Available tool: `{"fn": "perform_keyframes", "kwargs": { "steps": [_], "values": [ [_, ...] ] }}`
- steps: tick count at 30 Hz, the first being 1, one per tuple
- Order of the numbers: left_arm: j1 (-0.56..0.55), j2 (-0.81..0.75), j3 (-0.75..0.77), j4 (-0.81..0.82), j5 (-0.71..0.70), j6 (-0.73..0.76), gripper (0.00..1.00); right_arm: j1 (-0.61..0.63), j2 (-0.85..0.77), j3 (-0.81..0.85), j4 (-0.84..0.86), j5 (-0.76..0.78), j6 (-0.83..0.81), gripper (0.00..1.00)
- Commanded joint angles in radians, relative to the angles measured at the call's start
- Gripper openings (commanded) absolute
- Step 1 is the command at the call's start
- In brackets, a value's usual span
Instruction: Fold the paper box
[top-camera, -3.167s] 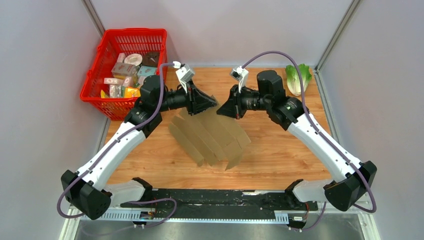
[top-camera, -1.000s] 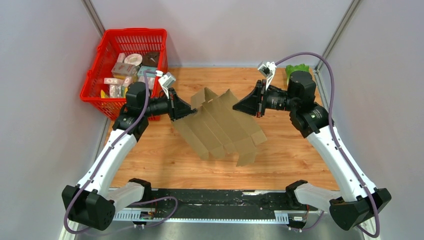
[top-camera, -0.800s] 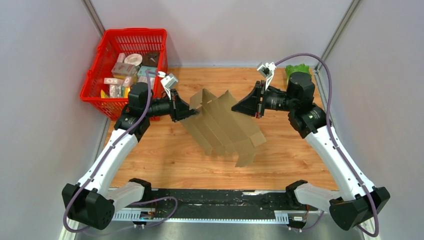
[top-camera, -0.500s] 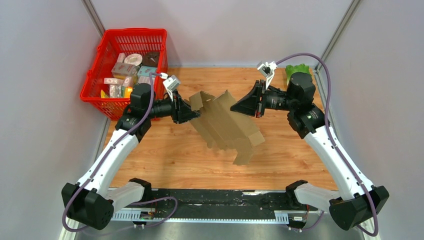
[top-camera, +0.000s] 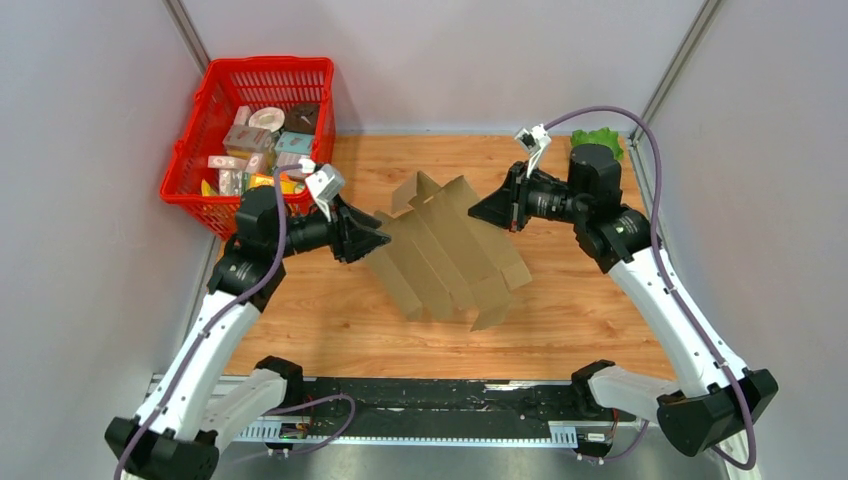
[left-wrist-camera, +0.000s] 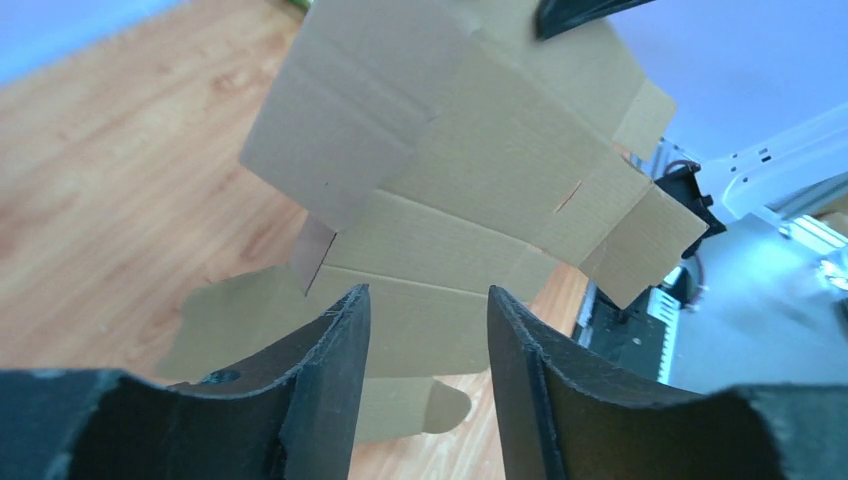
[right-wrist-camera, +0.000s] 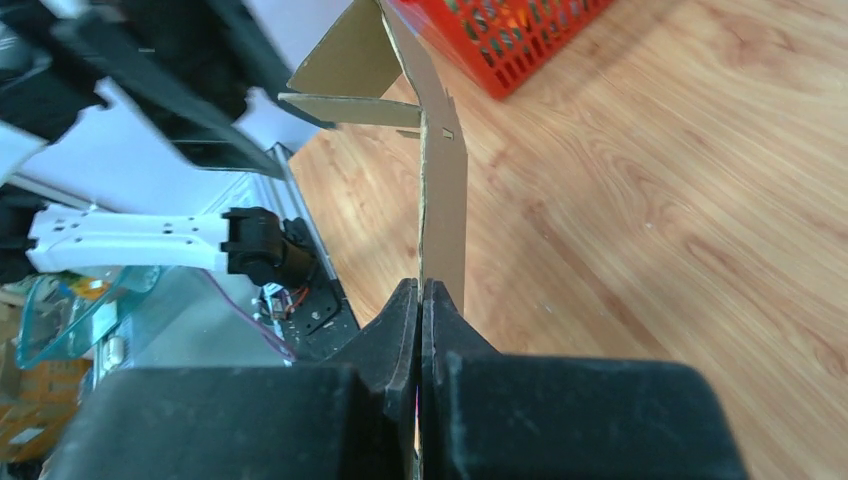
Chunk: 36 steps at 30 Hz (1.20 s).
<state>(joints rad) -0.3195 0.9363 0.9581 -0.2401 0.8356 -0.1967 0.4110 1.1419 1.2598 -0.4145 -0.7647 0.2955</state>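
Right gripper (right-wrist-camera: 420, 292) is pinched tight on one edge of the paper box (top-camera: 450, 262), a flat brown cardboard sheet with creased panels and flaps. It holds the sheet tilted over the wooden table (top-camera: 320, 320). The sheet lies to the right of the red basket (top-camera: 265, 62) and nearer the arm bases than the basket is. Left gripper (top-camera: 384, 238) sits between the basket and the sheet, its fingers (left-wrist-camera: 335, 350) spread apart with nothing between them. Whether their tips touch the sheet's near edge is hard to tell. Small printed packages (top-camera: 250, 140) fill the basket.
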Motion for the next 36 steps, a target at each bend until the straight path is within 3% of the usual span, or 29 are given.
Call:
{"fn": "perform_keyframes", "kwargs": {
  "steps": [1,4,9,16,26,36],
  "values": [
    [-0.01,-0.128,-0.013,0.059,-0.087,0.063,0.58,0.005,0.009,0.058,-0.125,0.1,-0.067,0.0],
    [-0.055,-0.119,0.066,0.05,-0.187,0.025,0.58,0.012,0.035,0.09,-0.19,0.085,-0.097,0.0],
    [-0.213,-0.007,0.244,-0.094,-0.34,0.114,0.61,0.064,0.111,0.15,-0.274,0.123,-0.156,0.0],
    [-0.231,0.206,0.39,-0.151,-0.336,0.15,0.56,0.087,0.179,0.181,-0.293,0.127,-0.159,0.0],
    [-0.266,0.222,0.289,-0.065,-0.361,0.19,0.63,0.127,0.236,0.228,-0.32,0.133,-0.183,0.0],
    [-0.266,0.217,0.249,-0.045,-0.437,0.195,0.49,0.184,0.292,0.265,-0.323,0.169,-0.202,0.0]
  ]
}}
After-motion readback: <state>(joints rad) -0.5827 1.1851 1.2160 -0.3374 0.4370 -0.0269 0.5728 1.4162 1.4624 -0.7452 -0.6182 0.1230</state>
